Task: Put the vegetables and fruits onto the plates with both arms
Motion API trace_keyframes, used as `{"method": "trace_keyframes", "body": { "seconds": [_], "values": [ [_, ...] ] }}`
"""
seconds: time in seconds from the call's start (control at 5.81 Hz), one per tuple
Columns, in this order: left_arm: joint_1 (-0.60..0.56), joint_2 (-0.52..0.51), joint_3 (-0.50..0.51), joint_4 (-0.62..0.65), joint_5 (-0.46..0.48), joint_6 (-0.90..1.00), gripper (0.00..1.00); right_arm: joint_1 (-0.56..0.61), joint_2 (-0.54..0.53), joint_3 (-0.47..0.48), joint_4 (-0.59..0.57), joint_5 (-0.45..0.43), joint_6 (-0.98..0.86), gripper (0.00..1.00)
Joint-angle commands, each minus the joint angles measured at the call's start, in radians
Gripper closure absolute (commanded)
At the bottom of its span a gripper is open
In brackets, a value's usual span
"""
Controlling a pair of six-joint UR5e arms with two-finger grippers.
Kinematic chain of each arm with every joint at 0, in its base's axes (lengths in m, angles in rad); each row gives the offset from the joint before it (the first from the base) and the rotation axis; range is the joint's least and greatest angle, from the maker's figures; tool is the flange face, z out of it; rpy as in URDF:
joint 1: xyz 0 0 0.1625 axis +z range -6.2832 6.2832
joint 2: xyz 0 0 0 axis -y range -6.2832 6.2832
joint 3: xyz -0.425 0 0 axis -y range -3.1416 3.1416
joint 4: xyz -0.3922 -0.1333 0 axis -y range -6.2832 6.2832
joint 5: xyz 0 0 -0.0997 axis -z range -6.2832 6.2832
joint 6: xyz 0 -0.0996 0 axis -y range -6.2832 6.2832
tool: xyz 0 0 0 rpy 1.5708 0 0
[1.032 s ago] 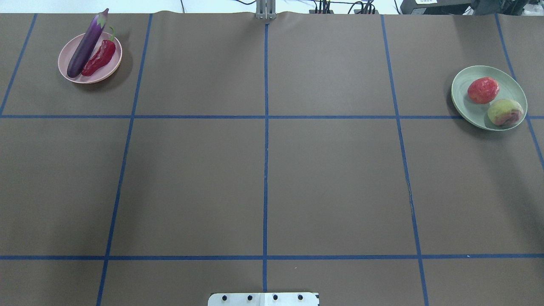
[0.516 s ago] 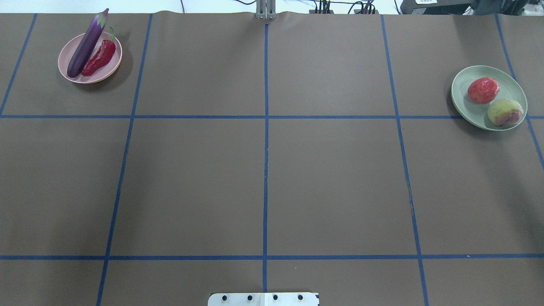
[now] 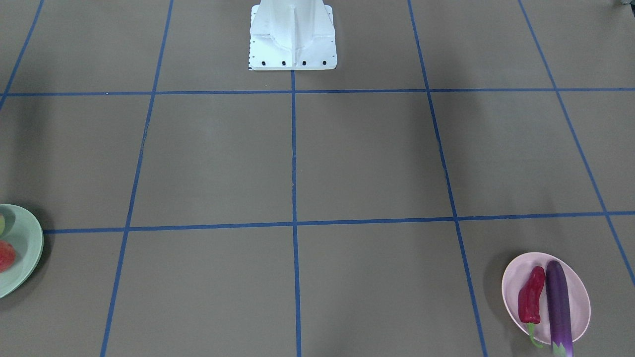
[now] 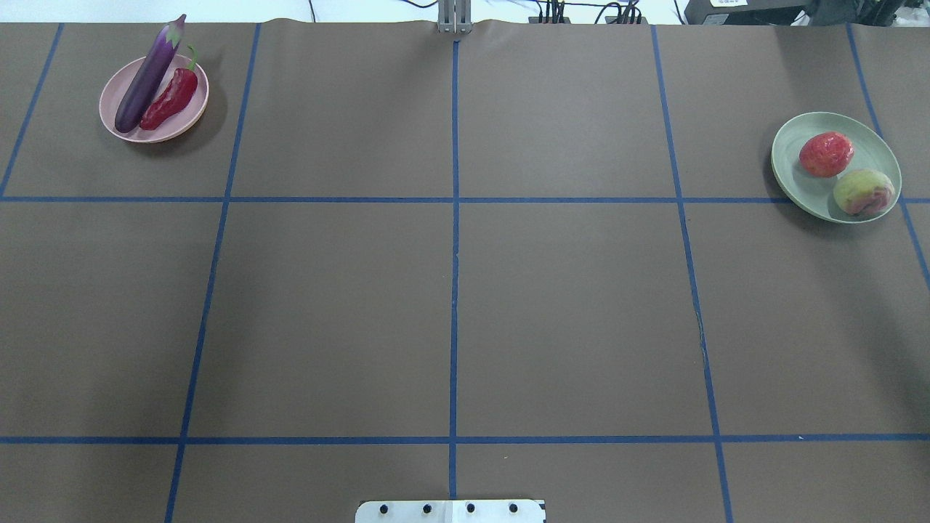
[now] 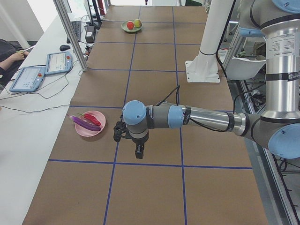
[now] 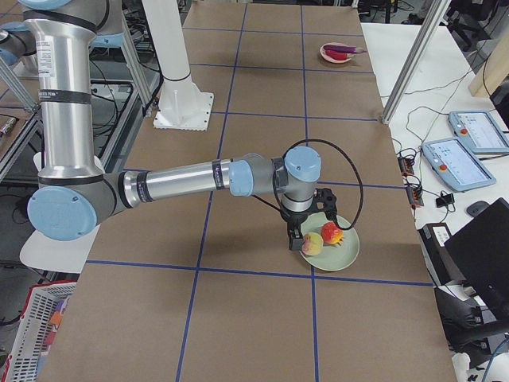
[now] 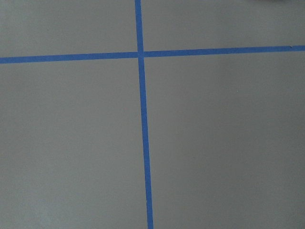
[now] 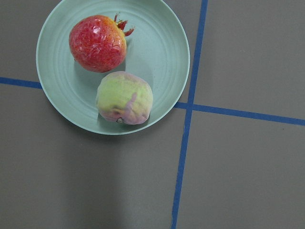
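The purple eggplant [image 4: 149, 76] and red chili pepper [image 4: 171, 99] lie side by side on the pink plate [image 4: 182, 120] at the far left. On the green plate [image 4: 799, 181] at the far right sit the pomegranate [image 4: 826, 154] and the peach [image 4: 863, 192], also seen from above in the right wrist view. My left gripper [image 5: 137, 152] hangs over bare table, a short way from the pink plate [image 5: 86, 132]. My right gripper [image 6: 296, 241] hovers just beside the peach [image 6: 311, 244]. I cannot tell whether either gripper is open or shut.
The robot's white pedestal base [image 3: 292, 37] stands at the table's near middle. Blue tape lines [image 4: 454, 218] divide the brown table cover into squares. Tablets [image 5: 42, 70] and cables lie on the side bench, where a person's arm [image 5: 11, 56] rests.
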Motion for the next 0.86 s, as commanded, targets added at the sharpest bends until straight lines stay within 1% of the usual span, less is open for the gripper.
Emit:
{"method": "trace_keyframes", "body": {
  "seconds": [0.0,0.34,0.69],
  "values": [
    [0.0,0.008,-0.002,-0.001,-0.001,0.0,0.0,0.0,0.0,0.0,0.0,0.001,-0.002,0.0],
    [0.001,0.008,-0.002,-0.001,-0.001,0.0,0.0,0.0,-0.012,-0.001,0.048,0.003,0.0,0.0],
    [0.001,0.008,-0.002,-0.001,-0.001,0.0,0.0,0.0,-0.017,-0.003,0.054,0.003,-0.003,0.0]
  ]
}}
